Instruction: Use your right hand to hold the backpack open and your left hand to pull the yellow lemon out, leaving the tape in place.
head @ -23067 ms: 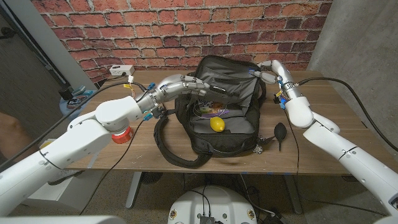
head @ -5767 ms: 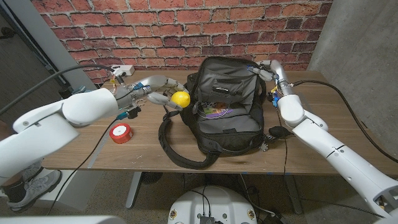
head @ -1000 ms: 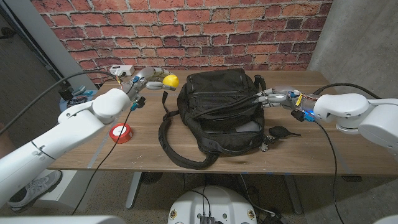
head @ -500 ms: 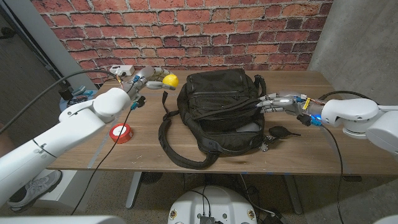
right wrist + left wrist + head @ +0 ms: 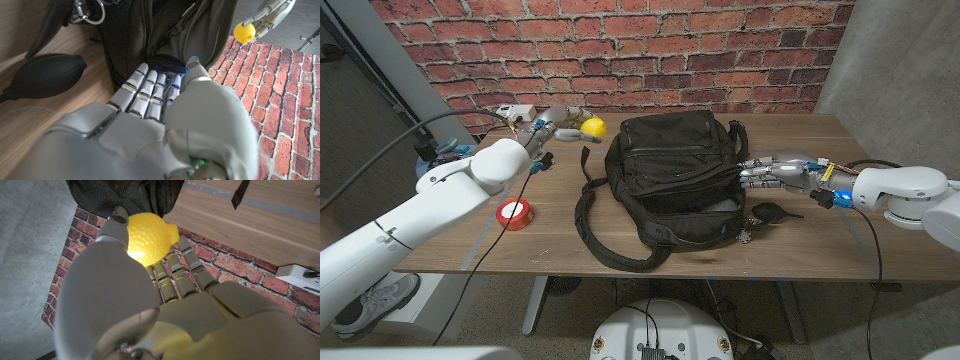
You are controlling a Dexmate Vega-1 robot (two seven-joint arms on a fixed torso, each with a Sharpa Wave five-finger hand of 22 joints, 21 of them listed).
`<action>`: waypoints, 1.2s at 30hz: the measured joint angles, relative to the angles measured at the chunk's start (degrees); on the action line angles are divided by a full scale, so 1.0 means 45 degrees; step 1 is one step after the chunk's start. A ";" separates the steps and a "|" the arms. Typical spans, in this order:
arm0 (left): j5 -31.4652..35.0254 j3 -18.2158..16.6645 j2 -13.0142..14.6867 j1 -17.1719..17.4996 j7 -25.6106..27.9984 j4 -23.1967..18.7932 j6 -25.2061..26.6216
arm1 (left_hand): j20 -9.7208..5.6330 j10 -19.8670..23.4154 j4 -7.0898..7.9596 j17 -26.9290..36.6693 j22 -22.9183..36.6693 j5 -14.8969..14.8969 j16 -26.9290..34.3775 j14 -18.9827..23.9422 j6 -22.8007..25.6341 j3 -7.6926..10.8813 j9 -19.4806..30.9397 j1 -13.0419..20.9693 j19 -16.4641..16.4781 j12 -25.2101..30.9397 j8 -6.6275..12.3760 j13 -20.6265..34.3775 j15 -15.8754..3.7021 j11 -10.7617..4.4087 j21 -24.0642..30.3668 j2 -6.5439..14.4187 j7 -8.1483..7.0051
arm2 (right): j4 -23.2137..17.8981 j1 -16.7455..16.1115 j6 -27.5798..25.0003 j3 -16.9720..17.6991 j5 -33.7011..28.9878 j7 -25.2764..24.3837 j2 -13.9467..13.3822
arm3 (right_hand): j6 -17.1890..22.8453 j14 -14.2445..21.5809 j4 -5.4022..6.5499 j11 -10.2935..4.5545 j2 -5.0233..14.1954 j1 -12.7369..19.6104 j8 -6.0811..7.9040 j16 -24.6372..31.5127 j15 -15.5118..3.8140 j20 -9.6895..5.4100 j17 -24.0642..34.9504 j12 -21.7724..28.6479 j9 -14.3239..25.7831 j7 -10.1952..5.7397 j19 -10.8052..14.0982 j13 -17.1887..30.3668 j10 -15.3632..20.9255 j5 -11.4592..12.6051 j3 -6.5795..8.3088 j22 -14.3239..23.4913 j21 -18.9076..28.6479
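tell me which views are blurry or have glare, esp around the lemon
Head view: sharp, evenly lit; lemon small but crisp. Left wrist view: left hand close, soft; lemon textured, bright. Right wrist view: right hand blurred, backpack dark.

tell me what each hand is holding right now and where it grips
The left hand holds the yellow lemon around its body. The right hand touches the backpack side; no clear grip.

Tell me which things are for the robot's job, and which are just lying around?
For the job: yellow lemon held in the left hand; black backpack; right hand beside it.

Lying around: red tape roll, black rubber bulb, white box.
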 measured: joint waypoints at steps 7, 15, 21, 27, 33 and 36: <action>0.0007 -0.0017 -0.0012 0.0046 0.0115 0.0066 0.0001 | 0.0000 0.0000 -0.0017 -0.0001 0.0000 -0.0003 -0.0047 0.0000 0.0000 0.0017 0.0000 0.0000 0.0001 0.0000 0.0000 0.0000 0.0000 0.0000 0.0000 0.0000 0.0000 | 0.0415 -0.0210 0.0042 0.0483 0.0327 0.0698 0.0161 | -0.0181 -0.0165 -0.0052 -0.0049 -0.0037 0.0155 0.0000 0.0000 0.0026 0.0002 -0.0059 0.0000 0.0000 -0.0006 -0.0139 0.0060 -0.0225 0.0062 0.0053 -0.0001 0.0000; 0.0019 -0.0060 -0.0089 0.0077 0.0225 0.0142 0.0000 | 0.0000 0.0000 -0.0018 0.0059 0.0000 -0.0011 -0.0046 0.0000 0.0000 0.0018 0.0000 0.0000 0.0001 0.0000 0.0000 0.0000 0.0000 0.0000 0.0000 0.0000 0.0000 | 0.0692 -0.0356 0.0037 0.0878 0.0500 0.1133 0.0339 | -0.0225 -0.0298 -0.0052 -0.0032 -0.0021 0.0171 0.0001 0.0001 0.0024 0.0043 -0.0105 0.0000 -0.0001 -0.0050 -0.0179 0.0059 -0.0341 0.0061 0.0052 -0.0001 0.0000; 0.0032 -0.0099 -0.0192 0.0145 0.0435 0.0184 -0.0049 | 0.0000 0.0000 -0.0017 0.0058 0.0000 -0.0013 -0.0095 0.0000 0.0000 0.0017 0.0000 0.0000 0.0002 0.0000 0.0000 0.0000 0.0000 0.0000 0.0000 0.0000 0.0000 | 0.0958 -0.0307 0.0141 0.0942 0.0515 0.1290 0.0511 | -0.0292 -0.0299 0.0040 -0.0031 -0.0021 0.0171 0.0001 0.0054 0.0025 0.0043 -0.0102 0.0000 -0.0001 0.0018 -0.0179 0.0059 -0.0340 0.0061 0.0034 -0.0001 0.0049; 0.0031 -0.0218 -0.0372 0.0322 0.0708 0.0200 -0.0140 | 0.0000 0.0000 -0.0017 0.0058 0.0000 -0.0014 -0.0095 0.0000 0.0000 0.0017 0.0000 0.0000 0.0002 0.0000 0.0000 0.0000 0.0000 0.0000 0.0000 0.0000 0.0000 | 0.1203 -0.0138 0.0598 0.0742 0.0352 0.1248 0.0724 | -0.0292 -0.0299 0.0165 -0.0030 0.0070 0.0074 0.0051 0.0152 0.0025 0.0042 -0.0117 0.0000 -0.0001 0.0019 -0.0178 0.0059 -0.0339 0.0061 -0.0020 -0.0001 0.0098; -0.0006 -0.0287 -0.0463 0.0417 0.1083 0.0199 -0.0192 | 0.0000 0.0000 -0.0016 0.0057 -0.0001 -0.0018 -0.0094 0.0050 0.0000 0.0017 0.0000 0.0000 0.0002 0.0000 0.0000 0.0000 0.0050 0.0000 0.0000 0.0000 0.0000 | 0.1427 0.0010 0.0822 0.0496 0.0270 0.1177 0.0940 | -0.0258 -0.0204 0.0216 0.0035 0.0010 -0.0068 0.0108 0.0248 0.0024 -0.0006 -0.0116 0.0052 -0.0002 0.0052 -0.0127 0.0042 -0.0263 0.0061 -0.0072 -0.0002 0.0150; -0.0040 -0.0287 -0.0463 0.0417 0.1245 0.0199 -0.0199 | 0.0000 0.0000 -0.0016 0.0057 0.0000 -0.0035 -0.0109 0.0070 0.0000 0.0017 0.0000 0.0000 0.0003 0.0000 0.0000 0.0000 0.0070 0.0000 0.0000 0.0000 0.0000 | 0.1508 0.0085 0.0822 0.0390 0.0270 0.1177 0.1012 | -0.0217 -0.0152 0.0216 -0.0007 0.0078 -0.0135 0.0150 0.0273 -0.0025 -0.0006 -0.0116 0.0101 -0.0001 0.0091 -0.0127 0.0022 -0.0219 0.0061 -0.0072 -0.0002 0.0150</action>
